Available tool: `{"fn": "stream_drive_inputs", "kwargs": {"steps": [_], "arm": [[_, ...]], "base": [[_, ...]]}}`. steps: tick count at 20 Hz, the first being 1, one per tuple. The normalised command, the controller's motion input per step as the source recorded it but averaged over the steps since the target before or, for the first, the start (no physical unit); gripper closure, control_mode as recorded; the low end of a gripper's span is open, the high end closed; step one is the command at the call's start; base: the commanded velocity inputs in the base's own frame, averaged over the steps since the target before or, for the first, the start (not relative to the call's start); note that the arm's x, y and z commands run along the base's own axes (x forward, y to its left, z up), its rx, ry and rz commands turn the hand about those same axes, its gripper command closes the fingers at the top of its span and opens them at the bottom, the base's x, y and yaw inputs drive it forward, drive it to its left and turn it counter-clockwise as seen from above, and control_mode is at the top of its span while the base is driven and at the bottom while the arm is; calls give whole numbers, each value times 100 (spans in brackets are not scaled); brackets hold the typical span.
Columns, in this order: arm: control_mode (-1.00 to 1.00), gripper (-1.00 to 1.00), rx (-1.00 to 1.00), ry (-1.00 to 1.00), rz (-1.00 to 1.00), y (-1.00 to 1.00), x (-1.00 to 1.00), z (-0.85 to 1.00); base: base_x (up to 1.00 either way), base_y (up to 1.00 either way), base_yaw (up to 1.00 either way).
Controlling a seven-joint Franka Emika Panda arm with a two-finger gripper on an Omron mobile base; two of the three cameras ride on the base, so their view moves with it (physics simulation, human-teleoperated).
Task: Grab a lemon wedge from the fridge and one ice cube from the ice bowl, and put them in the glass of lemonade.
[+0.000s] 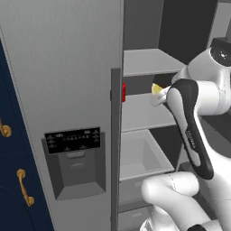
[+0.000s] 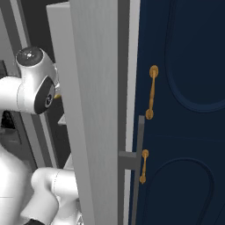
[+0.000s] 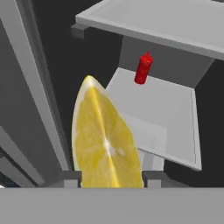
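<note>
Lemon wedge (image 3: pixel 106 144) clamped in claw (image 3: pixel 112 178), inside fridge (image 1: pixel 67 67)

The open door of the fridge (image 2: pixel 94 110) is seen edge-on down the middle, its grey bar handle (image 2: pixel 137 167) beside it. To its right stands a navy cabinet (image 2: pixel 184 110) with two gold handles (image 2: pixel 151 92). At the left, the white arm (image 2: pixel 30 88) is bent in front of the dark fridge interior.

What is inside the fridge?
Grey shelves, a small red bottle on one, and the lemon wedge in the pincer. The arm hides lower parts.
</note>
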Motion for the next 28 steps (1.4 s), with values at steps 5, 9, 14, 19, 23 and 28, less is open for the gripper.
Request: {"fn": "stream_drive_inputs", "kwargs": {"steps": [5,9,14,19,23,28], "arm": [[-100,100,-2,0,0,0,-64,-44],[-100,100,-4,0,0,0,-37,-61],[-100,100,-6,0,0,10,-35,-62],[100,100,0,0,0,0,0,0],[100,100,0,0,0,0,0,0],[100,100,0,0,0,0,0,0]], "base": [[0,0,0],[0,0,0],[0,0,0],[-84,0,0],[-93,7,11],[-17,68,33]]}}
